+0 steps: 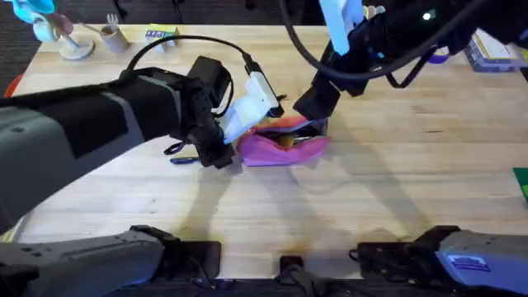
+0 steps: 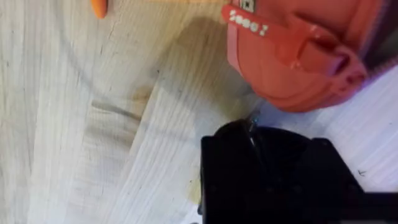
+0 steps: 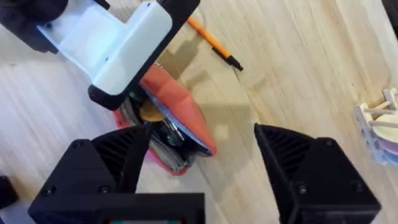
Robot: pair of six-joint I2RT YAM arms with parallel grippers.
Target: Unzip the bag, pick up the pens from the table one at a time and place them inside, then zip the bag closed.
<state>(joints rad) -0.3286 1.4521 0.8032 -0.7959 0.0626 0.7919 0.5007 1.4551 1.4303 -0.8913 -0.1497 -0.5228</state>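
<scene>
The pink bag (image 1: 285,147) lies mid-table with its mouth gaping; dark and yellow items show inside the bag (image 3: 177,134). My left gripper (image 1: 221,136) is down at the bag's left end, and the left wrist view shows the bag's (image 2: 298,56) fabric right in front of it. My right gripper (image 1: 318,103) hovers at the bag's right end. It (image 3: 211,168) is open wide, with one finger (image 3: 118,165) over the bag's mouth. The orange pen (image 3: 214,43) lies on the table (image 1: 371,198) beyond the bag. A dark pen (image 1: 186,159) lies left of the bag.
A dish (image 1: 76,48), a small wooden cup (image 1: 111,35) and a yellow box (image 1: 161,35) sit at the back left. A blue-and-white box (image 1: 487,49) is at the back right, and a green item (image 1: 522,183) at the right edge.
</scene>
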